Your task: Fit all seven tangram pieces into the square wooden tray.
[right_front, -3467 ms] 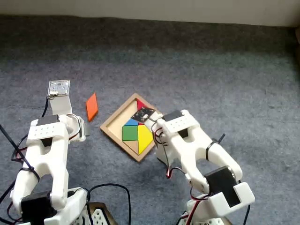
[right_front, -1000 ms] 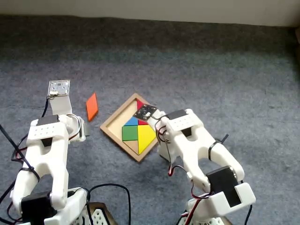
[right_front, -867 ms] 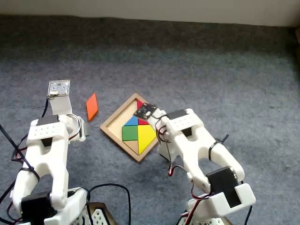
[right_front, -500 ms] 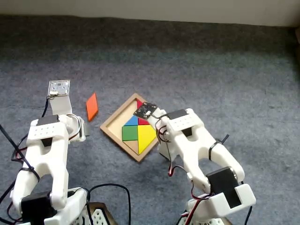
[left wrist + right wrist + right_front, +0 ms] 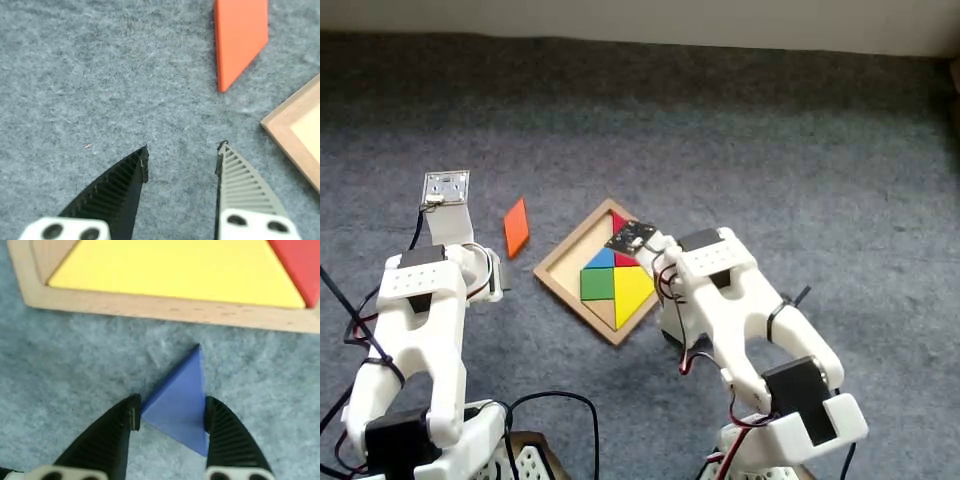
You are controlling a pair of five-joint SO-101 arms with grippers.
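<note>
The right wrist view shows the right tool (image 5: 170,405) pinching a blue triangle (image 5: 181,401) just outside the tray (image 5: 150,308), while the left tool (image 5: 182,150) gapes open near the orange piece (image 5: 240,35).

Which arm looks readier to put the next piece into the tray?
Right. Its fingers grip the blue triangle beside the tray; the left fingers hang open, short of the orange piece.
</note>
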